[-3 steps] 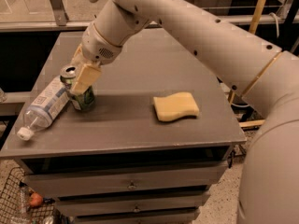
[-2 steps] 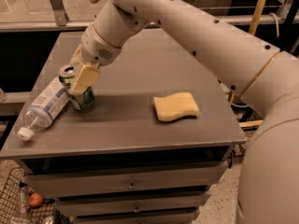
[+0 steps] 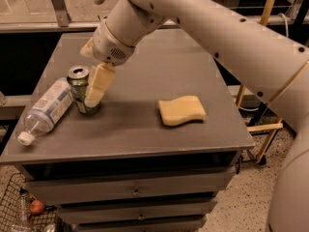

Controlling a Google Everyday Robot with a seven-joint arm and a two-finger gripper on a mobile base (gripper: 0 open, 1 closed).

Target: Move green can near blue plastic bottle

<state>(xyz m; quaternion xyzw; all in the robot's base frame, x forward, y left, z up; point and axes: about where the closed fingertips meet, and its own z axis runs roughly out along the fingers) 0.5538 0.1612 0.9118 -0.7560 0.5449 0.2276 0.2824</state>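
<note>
The green can [image 3: 79, 88] stands upright on the left part of the grey table [image 3: 145, 129], its silver top showing. The blue plastic bottle [image 3: 46, 108] lies on its side right beside the can's left side, white cap toward the front-left edge; the two look to be touching. My gripper [image 3: 91, 76] hangs over the can from the upper right. One cream finger [image 3: 99, 83] stands in front of the can's right side and hides part of it. The other finger [image 3: 87, 47] shows behind the can. The jaws stand apart, wider than the can.
A yellow sponge [image 3: 182, 110] lies right of the table's middle. My large arm [image 3: 217, 28] crosses the table's back right. Drawers sit under the tabletop. A wire basket [image 3: 24, 211] stands on the floor at the lower left.
The near finger has shifted slightly right, away from the can's side. The can has tipped upright, and the bottle has not moved.
</note>
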